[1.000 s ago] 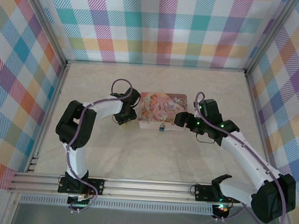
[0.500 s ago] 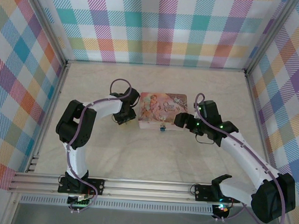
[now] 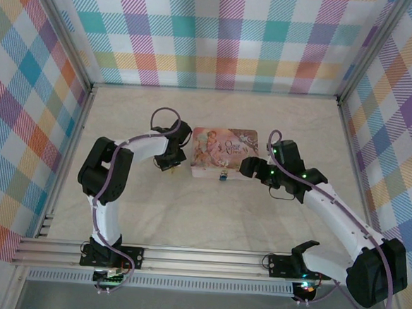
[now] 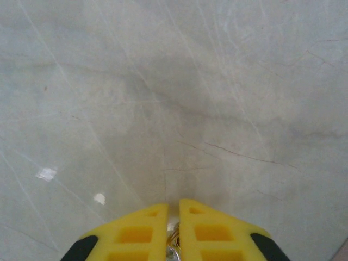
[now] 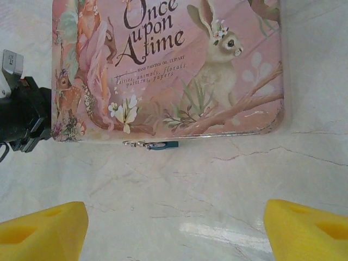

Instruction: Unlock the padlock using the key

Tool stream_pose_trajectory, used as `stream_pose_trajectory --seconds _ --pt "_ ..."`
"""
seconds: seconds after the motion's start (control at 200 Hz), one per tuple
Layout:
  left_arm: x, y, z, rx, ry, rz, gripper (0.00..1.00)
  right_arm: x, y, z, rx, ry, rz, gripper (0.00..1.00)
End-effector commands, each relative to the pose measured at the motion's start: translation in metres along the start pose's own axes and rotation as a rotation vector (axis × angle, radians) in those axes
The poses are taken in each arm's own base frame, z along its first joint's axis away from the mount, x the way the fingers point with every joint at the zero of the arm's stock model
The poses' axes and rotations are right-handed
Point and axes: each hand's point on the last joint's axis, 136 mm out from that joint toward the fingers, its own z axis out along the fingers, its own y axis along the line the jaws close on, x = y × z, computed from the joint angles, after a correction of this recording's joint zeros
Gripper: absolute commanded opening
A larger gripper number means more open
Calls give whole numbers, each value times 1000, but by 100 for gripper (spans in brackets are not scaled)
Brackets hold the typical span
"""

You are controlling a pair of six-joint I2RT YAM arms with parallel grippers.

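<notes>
Left hand (image 4: 174, 206) closed, yellow fingers (image 4: 136, 235) almost meeting, tiny silvery key (image 4: 174, 246) pinched in slit between them. Hand hangs low over bare marble table (image 4: 179, 98), just left of pink tin (image 3: 224, 150). Padlock (image 5: 163, 145) small, dark blue, hangs from clasp on tin's near side, silvery end pointing toward left arm. Right hand (image 5: 174, 231) wide open, fingers (image 5: 43, 228) far apart, hovering near padlock, touching nothing.
</notes>
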Motion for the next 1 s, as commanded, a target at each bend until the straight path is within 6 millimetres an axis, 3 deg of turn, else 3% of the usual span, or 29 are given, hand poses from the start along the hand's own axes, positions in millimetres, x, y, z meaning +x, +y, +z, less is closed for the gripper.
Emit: stream_pose_trajectory --seconds 0.0,0.04,0.25,0.4,0.55,0.725,0.91,0.945,0.995 --pt "5 14 14 -46 33 6 4 0 3 -4 -16 -19 -1 84" --pt "5 13 13 -43 34 8 0 0 3 -4 -14 -20 1 84" --pt "2 8 4 -11 32 18 0 1 1 -4 -14 -19 11 84" --pt "-5 -1 -16 49 8 31 0 2 2 -6 -21 -23 14 84" --pt "-13 -16 -48 148 -11 50 0 1 11 -7 -64 -23 -4 82" --pt "-15 -35 -90 292 -17 90 0 -6 31 -12 -145 -34 -60 71" --pt "-5 -60 -135 462 15 148 0 -14 52 -17 -231 -66 -120 61" --pt "-3 -67 -145 501 22 165 0 -14 59 -17 -268 -72 -143 53" --pt "3 -76 -158 547 39 196 0 -16 66 -20 -300 -82 -173 50"
